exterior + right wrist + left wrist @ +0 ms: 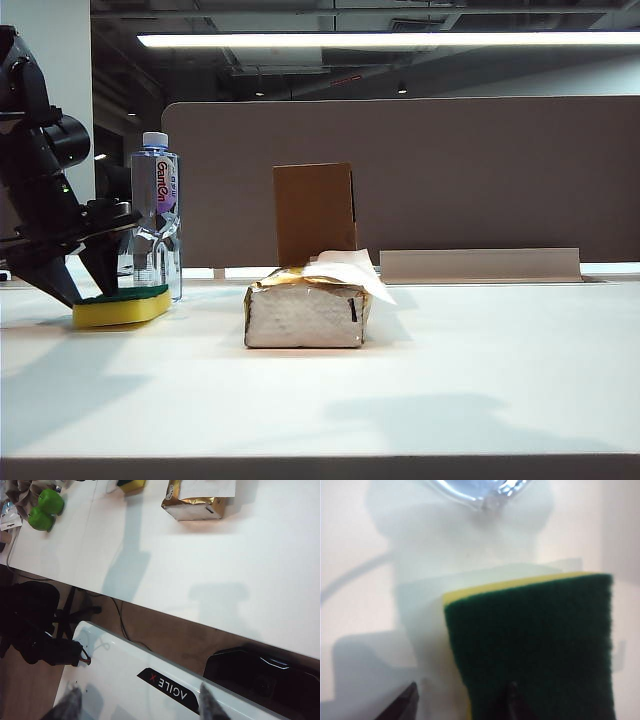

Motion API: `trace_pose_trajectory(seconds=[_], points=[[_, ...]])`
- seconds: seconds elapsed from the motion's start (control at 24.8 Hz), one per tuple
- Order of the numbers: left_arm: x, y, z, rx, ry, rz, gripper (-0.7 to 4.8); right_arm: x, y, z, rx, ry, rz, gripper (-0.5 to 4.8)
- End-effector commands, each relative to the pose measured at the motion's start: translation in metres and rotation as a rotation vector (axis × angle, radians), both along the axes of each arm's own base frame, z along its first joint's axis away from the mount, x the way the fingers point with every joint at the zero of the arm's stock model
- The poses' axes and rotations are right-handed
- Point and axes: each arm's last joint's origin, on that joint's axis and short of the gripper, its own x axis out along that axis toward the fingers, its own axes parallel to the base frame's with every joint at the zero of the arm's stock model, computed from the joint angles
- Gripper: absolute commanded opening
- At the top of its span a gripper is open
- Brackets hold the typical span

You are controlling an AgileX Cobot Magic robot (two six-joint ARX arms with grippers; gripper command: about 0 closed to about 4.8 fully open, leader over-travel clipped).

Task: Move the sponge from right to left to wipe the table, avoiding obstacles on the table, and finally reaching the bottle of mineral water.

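Note:
The yellow sponge (120, 307) lies flat on the white table (450, 380) with its dark green layer (535, 645) up. It sits right beside the base of the bottle of mineral water (156, 215), whose clear bottom (475, 492) shows just beyond it. My left gripper (80, 285) hangs just over the sponge's left end, open (461, 692). One fingertip is over the green face and the other over bare table. The obstacles stand mid-table: the silvery tissue pack (308, 312) and, behind it, the brown cardboard box (315, 213). My right gripper (137, 697) is open and empty, off the table above the robot's white base.
A grey partition (450, 170) closes off the back, with a low grey ledge (480, 265) at its foot on the right. In the right wrist view, green round objects (45, 510) lie near the table's far end and a black chair (35, 615) stands beside the table edge.

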Motion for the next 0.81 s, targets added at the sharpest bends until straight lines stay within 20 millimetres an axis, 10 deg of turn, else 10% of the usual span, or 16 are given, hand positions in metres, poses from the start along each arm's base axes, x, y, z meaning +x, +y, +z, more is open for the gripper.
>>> trace_pose_trajectory(seconds=[0.04,0.44,0.81], points=[[-0.001,0.000,0.009,0.003,-0.029,0.000,2.47,-0.001,0.000,0.002,0.007,-0.009,0.006,3.01],[-0.013,-0.001,0.055,-0.010,-0.142,-0.032,2.47,-0.002,0.000,0.003,0.008,-0.014,0.007,3.01],[-0.089,-0.004,0.165,-0.078,-0.338,-0.130,2.47,-0.005,0.002,0.003,0.014,-0.025,0.038,3.01]])
